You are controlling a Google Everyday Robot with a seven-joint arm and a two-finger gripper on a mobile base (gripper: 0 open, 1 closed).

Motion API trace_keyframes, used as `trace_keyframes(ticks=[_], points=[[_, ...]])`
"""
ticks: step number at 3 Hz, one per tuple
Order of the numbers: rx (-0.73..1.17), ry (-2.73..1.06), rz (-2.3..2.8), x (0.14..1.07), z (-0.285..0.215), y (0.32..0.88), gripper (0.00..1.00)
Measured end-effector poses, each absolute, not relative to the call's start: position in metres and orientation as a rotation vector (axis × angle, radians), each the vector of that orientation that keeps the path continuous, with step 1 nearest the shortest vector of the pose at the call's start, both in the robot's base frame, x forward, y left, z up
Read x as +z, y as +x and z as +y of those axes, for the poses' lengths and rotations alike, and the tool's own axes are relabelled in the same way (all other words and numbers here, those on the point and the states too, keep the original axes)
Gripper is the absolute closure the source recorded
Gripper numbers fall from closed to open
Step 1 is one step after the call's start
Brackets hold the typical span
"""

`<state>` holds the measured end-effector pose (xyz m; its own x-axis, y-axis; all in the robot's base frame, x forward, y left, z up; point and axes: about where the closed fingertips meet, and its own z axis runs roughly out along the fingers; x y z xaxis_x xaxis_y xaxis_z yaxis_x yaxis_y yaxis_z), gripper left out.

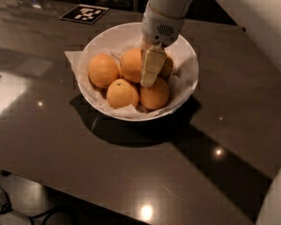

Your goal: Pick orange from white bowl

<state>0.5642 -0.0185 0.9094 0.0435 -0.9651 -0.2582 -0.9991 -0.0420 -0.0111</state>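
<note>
The white bowl, lined with crumpled white paper, sits on the dark table and holds several oranges. An orange with a small dark stem spot lies front left. A large one lies at the left, one in the middle, one front right, and one is mostly hidden at the back right. The gripper reaches down into the bowl from above. Its cream finger stands between the middle orange and the back right one, against the middle orange's right side.
A black-and-white marker tag lies on the table behind the bowl. The table's front edge runs across the lower part of the view, with floor and cables below it at the left. A white robot part shows at the bottom right corner.
</note>
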Motion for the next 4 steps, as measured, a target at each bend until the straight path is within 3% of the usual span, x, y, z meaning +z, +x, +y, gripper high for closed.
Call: trace_keyframes(ticks=[2, 3, 4], points=[[0.279, -2.13, 2.035, 0.911, -0.018, 0.564, 0.91], [0.279, -2.129, 2.035, 0.911, -0.018, 0.564, 1.0], [0.282, -2.065, 2.01, 0.921, -0.021, 0.558, 1.0]])
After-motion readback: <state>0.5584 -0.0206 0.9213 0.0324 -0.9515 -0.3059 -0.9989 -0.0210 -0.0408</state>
